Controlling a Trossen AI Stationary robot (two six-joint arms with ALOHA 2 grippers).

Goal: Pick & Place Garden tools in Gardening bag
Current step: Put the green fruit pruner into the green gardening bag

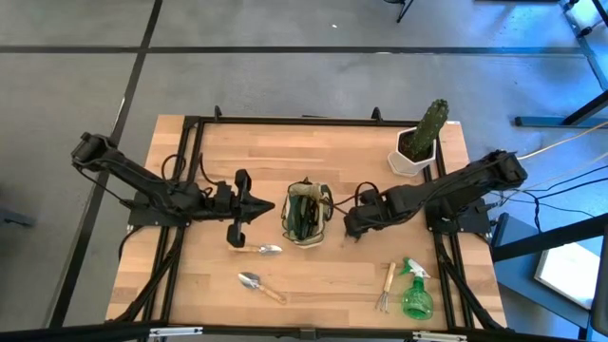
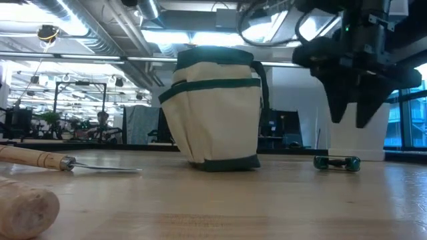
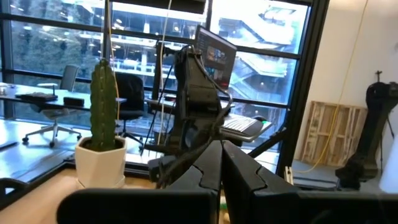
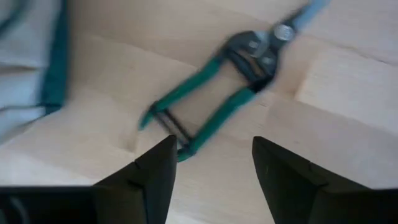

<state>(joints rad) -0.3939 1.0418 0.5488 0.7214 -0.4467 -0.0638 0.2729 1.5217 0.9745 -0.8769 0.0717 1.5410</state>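
Note:
The olive and beige gardening bag [image 1: 306,214] [image 2: 217,113] stands upright on its base at the table's middle, with dark tools inside. Green-handled shears [image 4: 217,99] [image 2: 337,163] lie flat on the table to its right. My right gripper [image 4: 211,168] [image 2: 353,100] [image 1: 351,228] hangs open above them, pointing down, and touches nothing. To the bag's left, my left gripper [image 1: 271,202] [image 3: 221,168] is shut, held about level and raised off the table, pointing toward the bag. Two wooden-handled trowels [image 1: 256,249] [image 1: 261,285], a hand fork [image 1: 386,285] and a green spray bottle [image 1: 414,294] lie on the near half.
A cactus in a white pot [image 1: 418,142] [image 3: 102,124] stands at the far right corner. A black frame [image 1: 285,122] runs along the table's edges. Bare wood lies between the bag and the near tools.

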